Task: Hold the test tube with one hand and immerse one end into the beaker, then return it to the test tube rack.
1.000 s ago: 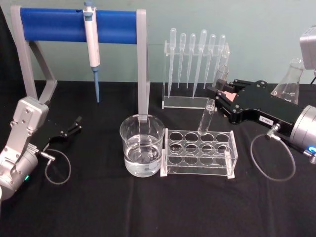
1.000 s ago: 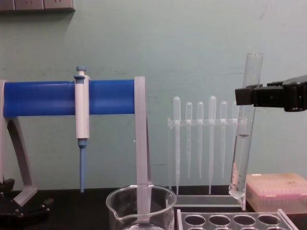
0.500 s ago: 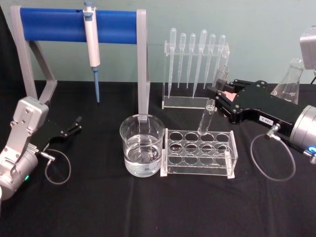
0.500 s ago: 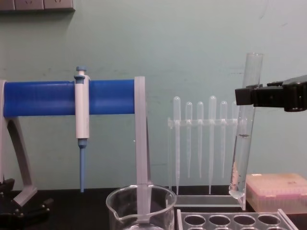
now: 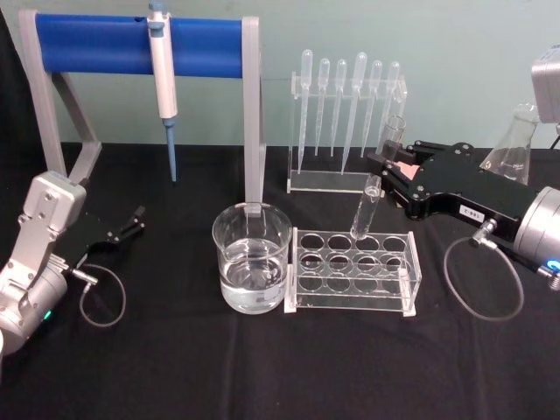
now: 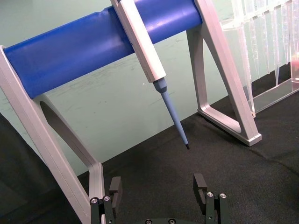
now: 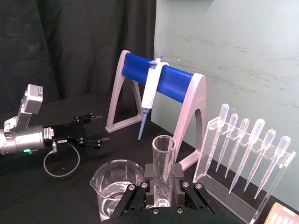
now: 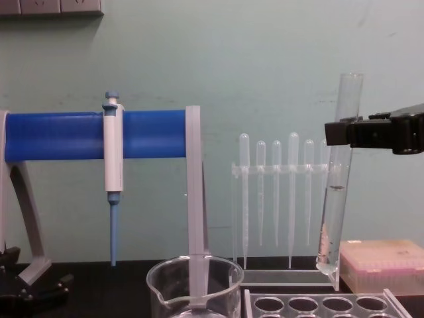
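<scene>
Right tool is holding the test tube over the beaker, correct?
No. The right tool is holding the test tube over the test tube rack, beside the beaker, not over it; the head view shows this. Left tool idles open, far left.

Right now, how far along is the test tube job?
Done: right pincer grips the test tube, clear above the rack. In hand: it hangs tilted over the back row. Dip in the beaker: cannot tell. To do: racking it. Left pincer idles open, far left.
</scene>
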